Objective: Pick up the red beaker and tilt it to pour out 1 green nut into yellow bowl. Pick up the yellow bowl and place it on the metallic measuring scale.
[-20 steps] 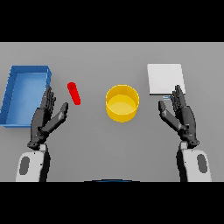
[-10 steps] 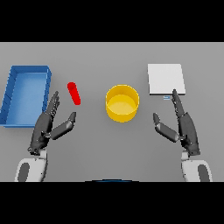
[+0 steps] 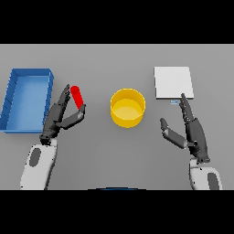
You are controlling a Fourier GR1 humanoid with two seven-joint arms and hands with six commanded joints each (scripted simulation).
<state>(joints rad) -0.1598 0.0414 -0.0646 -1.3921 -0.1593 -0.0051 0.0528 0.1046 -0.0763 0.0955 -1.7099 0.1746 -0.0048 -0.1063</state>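
The red beaker (image 3: 77,96) stands upright on the table left of centre, a slim red cylinder pointing up and slightly left. My left hand (image 3: 60,115) is right beside it, straight fingers along its left side and the thumb reaching under its lower end; the hand is open and not closed round the beaker. The yellow bowl (image 3: 128,107) stands at the middle of the table, upright. The metallic measuring scale (image 3: 173,82) is the pale square plate at the right back. My right hand (image 3: 189,128) hovers open below the scale, to the right of the bowl. No green nut shows.
A blue tray (image 3: 27,99) with raised walls lies at the far left, close beside my left hand and the beaker. Bare grey table (image 3: 114,155) stretches between the two hands in front of the bowl.
My left hand has moved forward and right up to the red beaker, thumb spreading toward it. The right hand has drawn back and turned edge-on. Beaker, bowl and scale have not moved.
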